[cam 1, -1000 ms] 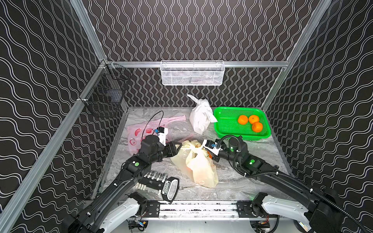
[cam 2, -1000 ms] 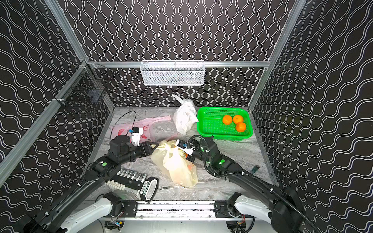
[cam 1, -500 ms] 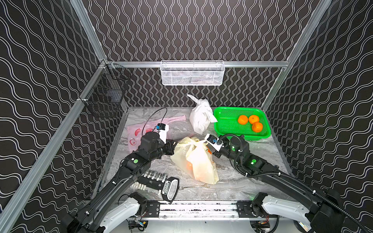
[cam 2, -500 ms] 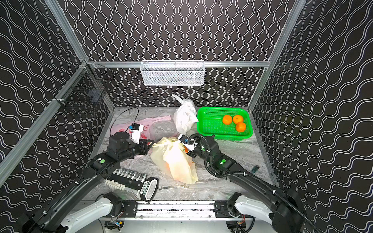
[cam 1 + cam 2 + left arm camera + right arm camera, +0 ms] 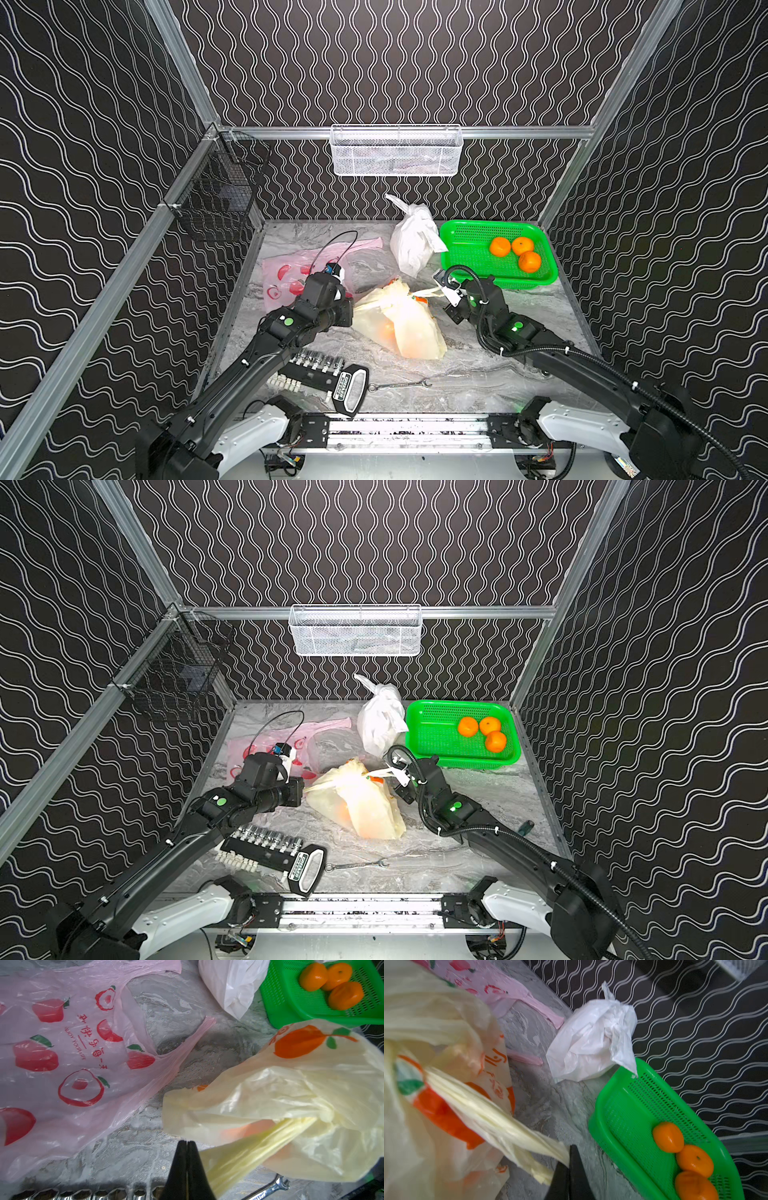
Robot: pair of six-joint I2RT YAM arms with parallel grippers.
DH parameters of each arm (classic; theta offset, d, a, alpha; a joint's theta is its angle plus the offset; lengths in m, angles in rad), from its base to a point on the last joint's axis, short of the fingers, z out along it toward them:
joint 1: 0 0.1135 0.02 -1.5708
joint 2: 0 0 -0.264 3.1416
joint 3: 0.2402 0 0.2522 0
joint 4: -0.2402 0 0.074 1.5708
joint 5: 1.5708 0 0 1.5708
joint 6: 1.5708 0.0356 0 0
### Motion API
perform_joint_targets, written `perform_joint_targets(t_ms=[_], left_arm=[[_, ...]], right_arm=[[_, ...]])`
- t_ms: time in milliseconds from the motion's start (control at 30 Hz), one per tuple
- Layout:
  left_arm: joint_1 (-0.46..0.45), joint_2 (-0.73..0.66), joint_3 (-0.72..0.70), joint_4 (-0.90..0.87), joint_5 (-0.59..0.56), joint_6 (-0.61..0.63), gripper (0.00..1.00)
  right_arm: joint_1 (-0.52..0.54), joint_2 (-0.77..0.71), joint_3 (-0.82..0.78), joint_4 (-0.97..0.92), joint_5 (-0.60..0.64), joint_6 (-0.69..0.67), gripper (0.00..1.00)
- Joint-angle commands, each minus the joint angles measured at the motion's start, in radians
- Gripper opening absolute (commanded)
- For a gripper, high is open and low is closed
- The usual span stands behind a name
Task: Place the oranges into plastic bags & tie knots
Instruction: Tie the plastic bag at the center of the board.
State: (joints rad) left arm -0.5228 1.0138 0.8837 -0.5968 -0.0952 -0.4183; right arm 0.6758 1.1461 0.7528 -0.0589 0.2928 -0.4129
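My left end effector (image 5: pixel 187 1144) has its fingers pressed together. A stretched handle of the yellow bag (image 5: pixel 291 1088) runs in right beside them, and I judge it pinched there, though the exact clamp point is hidden. My right end effector (image 5: pixel 570 1148) is likewise pressed together, nipping the bag's other handle at its tips. I read this as the tightening pull: each handle is drawn taut and away from the other so the knot (image 5: pixel 326 1114) cinches down over the bag's mouth. The bag lies on its side on the surface (image 5: pixel 478 374) between my wrists, with at least one orange glow showing through the film. I cannot count the fruit inside. Its print shows an orange fruit with a green leaf and some orange characters too smeared to read. Close by my left wrist are a socket set (image 5: pixel 316 370) and a wrench (image 5: pixel 399 384). Both carry lettering too small or blurred to make out. Further out the pink bag (image 5: pixel 72 1053) lies flat and empty, apparently waiting its turn, with red apple prints, a line of red Chinese characters and "JOY YOUR LIFE" legible beneath. Beyond that the white bag (image 5: pixel 591 1043) stands already tied, tails sticking up, set aside just beside the green basket (image 5: pixel 623 1115). Three loose oranges (image 5: pixel 694 1160) sit in the basket, presumably for the pink bag.
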Motion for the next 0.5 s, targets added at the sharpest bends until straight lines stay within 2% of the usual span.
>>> perform_joint_targets(t_ms=[0, 467], left_arm=[[0.004, 0.009, -0.003, -0.119, -0.145, 0.001, 0.0], [0.046, 0.008, -0.009, -0.147, -0.161, 0.012, 0.0]], right_arm=[[-0.049, 0.013, 0.001, -0.098, 0.133, 0.087, 0.0], [-0.161, 0.062, 0.011, -0.23, 0.134, 0.135, 0.0]])
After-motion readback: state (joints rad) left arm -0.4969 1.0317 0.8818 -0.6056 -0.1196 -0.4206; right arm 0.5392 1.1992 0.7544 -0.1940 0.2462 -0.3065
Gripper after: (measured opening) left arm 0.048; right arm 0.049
